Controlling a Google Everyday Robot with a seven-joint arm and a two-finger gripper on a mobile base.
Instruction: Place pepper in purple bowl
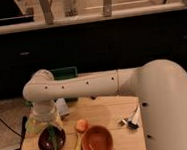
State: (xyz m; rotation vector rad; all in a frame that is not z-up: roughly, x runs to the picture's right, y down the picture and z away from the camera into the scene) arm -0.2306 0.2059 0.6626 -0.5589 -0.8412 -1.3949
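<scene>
The purple bowl (49, 140) sits at the front left of the wooden table (111, 113). A green pepper (54, 138) lies inside it, reaching to the bowl's rim. My gripper (47, 127) hangs straight down over the bowl's back edge, just above the pepper. The white arm (88, 85) reaches across from the right and hides the back of the bowl.
A larger orange bowl (97, 141) stands right of the purple one. A small orange fruit (81, 125) and a long yellowish item (76, 149) lie between them. A white and black object (131, 121) lies at the right. A green box (64, 73) is behind the arm.
</scene>
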